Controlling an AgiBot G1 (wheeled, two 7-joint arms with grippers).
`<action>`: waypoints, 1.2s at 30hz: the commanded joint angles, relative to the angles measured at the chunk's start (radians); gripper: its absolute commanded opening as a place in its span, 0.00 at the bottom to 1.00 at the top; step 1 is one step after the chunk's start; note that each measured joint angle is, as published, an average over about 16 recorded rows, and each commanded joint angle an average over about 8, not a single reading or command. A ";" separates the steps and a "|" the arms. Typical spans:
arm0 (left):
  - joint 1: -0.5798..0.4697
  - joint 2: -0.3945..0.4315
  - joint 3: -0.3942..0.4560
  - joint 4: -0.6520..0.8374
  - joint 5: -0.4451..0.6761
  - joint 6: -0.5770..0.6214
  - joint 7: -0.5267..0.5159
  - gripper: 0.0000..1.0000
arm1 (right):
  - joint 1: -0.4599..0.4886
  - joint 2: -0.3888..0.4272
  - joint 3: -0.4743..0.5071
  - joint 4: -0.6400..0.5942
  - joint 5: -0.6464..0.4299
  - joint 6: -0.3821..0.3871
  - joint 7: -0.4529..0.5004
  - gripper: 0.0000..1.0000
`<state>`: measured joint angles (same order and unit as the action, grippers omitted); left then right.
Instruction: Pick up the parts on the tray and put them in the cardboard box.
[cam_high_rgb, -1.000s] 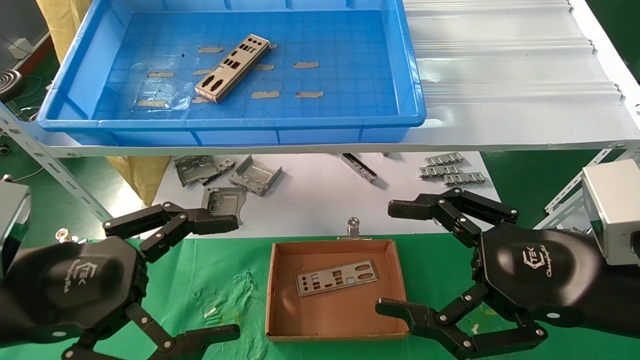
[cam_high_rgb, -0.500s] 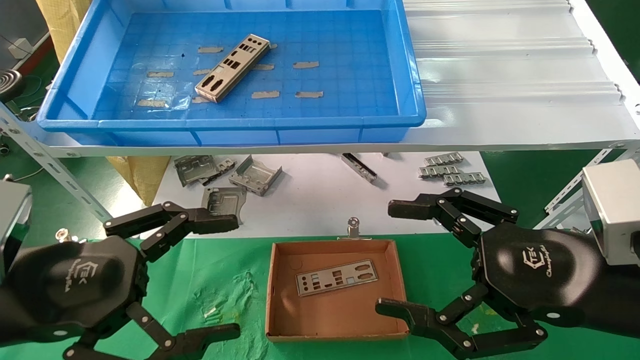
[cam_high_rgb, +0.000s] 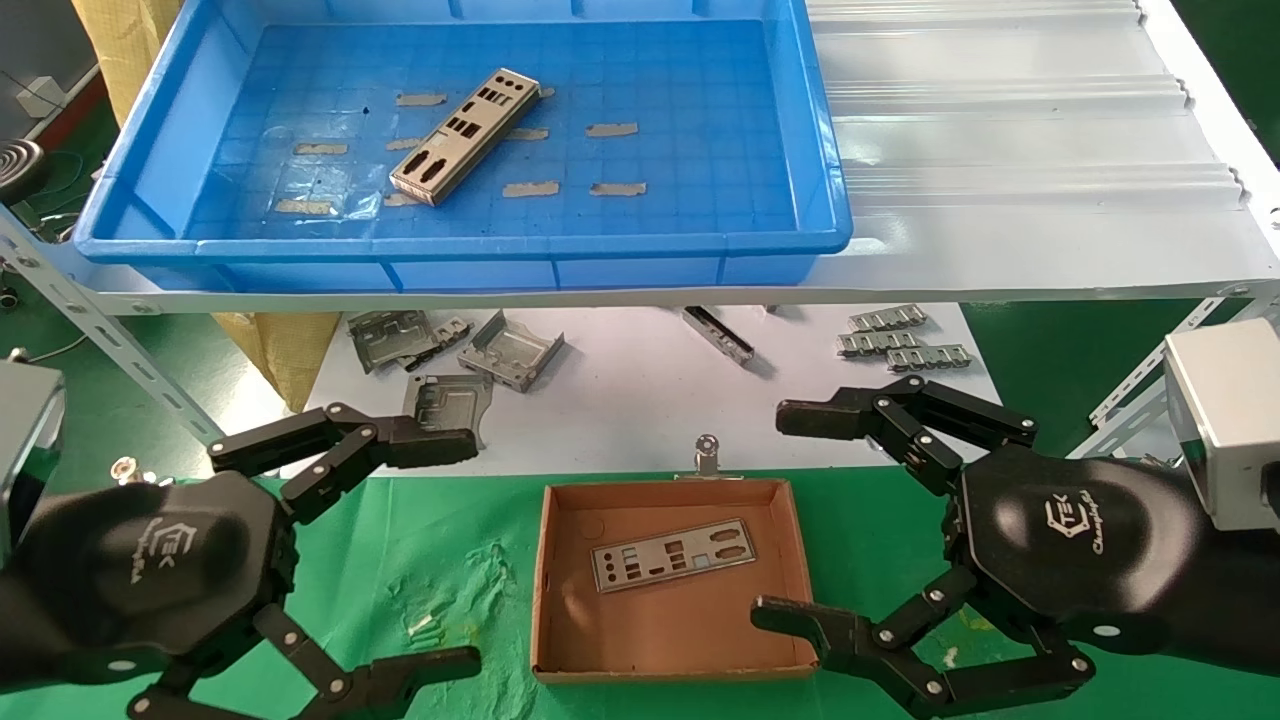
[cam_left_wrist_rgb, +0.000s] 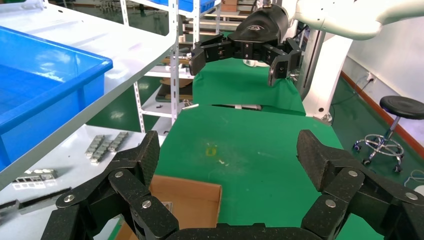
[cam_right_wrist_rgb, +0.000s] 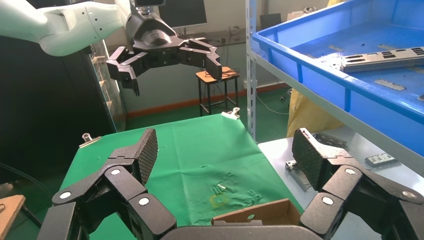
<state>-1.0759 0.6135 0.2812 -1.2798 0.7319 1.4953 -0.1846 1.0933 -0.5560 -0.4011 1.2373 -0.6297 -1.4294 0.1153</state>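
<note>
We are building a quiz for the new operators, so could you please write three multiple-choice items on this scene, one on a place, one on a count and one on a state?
1. Where does the part not yet moved lie?
A. In the blue tray on the shelf
B. On the green cloth
C. Between the right gripper's fingers

2. How many parts are in the cardboard box?
A. None
B. One
C. Three

3. How do the two grippers stand?
A. Both shut on parts
B. Left shut, right open
C. Both open and empty

Answers:
1 A: one part lies on the floor of the tray.
2 B: a single plate lies flat in the cardboard box.
3 C: the left gripper and the right gripper hang spread on either side of the box, holding nothing.
</note>
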 joint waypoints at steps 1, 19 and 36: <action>0.000 0.000 0.000 0.000 0.000 0.000 0.000 1.00 | 0.000 0.000 0.000 0.000 0.000 0.000 0.000 1.00; 0.000 0.000 0.000 0.001 0.000 0.000 0.000 1.00 | 0.000 0.000 0.000 0.000 0.000 0.000 0.000 1.00; 0.000 0.000 0.000 0.001 0.000 0.000 0.000 1.00 | 0.000 0.000 0.000 0.000 0.000 0.000 0.000 1.00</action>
<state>-1.0761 0.6138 0.2814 -1.2792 0.7319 1.4953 -0.1846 1.0933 -0.5560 -0.4011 1.2373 -0.6297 -1.4294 0.1153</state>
